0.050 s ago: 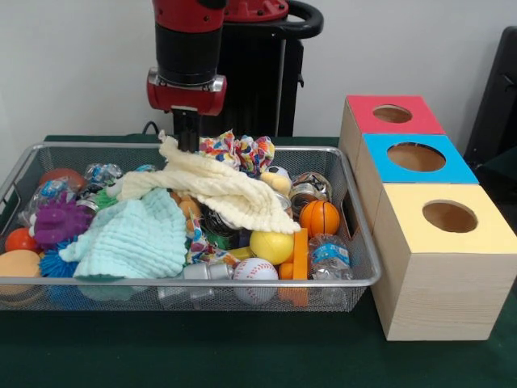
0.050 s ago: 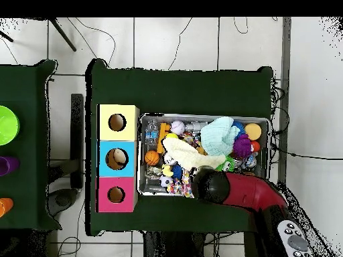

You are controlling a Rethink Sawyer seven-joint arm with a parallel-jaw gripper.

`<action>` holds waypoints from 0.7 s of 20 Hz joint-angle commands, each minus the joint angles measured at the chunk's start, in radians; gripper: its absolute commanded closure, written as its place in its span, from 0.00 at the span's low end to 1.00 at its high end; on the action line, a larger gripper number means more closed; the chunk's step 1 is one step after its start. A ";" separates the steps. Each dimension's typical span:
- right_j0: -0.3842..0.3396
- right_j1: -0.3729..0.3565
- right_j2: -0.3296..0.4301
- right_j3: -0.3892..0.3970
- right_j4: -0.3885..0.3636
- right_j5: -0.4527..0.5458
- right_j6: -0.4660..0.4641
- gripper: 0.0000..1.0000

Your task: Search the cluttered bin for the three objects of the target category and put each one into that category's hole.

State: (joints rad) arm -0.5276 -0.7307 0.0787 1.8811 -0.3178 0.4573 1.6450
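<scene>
The gripper (image 1: 187, 133) dips into the wire bin (image 1: 359, 242) at upper centre of the front view, apparently pinching the cream cloth (image 1: 218, 187); its grip cannot be told. This looks like uncovering clutter. Next, lift the cloth aside to expose balls like the orange ball (image 1: 320, 217).

Cream cloth (image 1: 212, 187) and mint cloth (image 1: 133, 238) blanket bin (image 1: 360, 267) clutter, holes unobstructed
</scene>
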 commanded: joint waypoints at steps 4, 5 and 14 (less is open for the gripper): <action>-0.090 0.011 0.141 -0.052 -0.098 0.092 -0.184 1.00; -0.099 0.015 0.147 -0.057 -0.103 0.096 -0.190 1.00; -0.150 0.020 0.208 -0.135 -0.150 0.185 -0.258 1.00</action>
State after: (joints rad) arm -0.6445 -0.7278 0.1507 1.8572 -0.3957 0.4911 1.6448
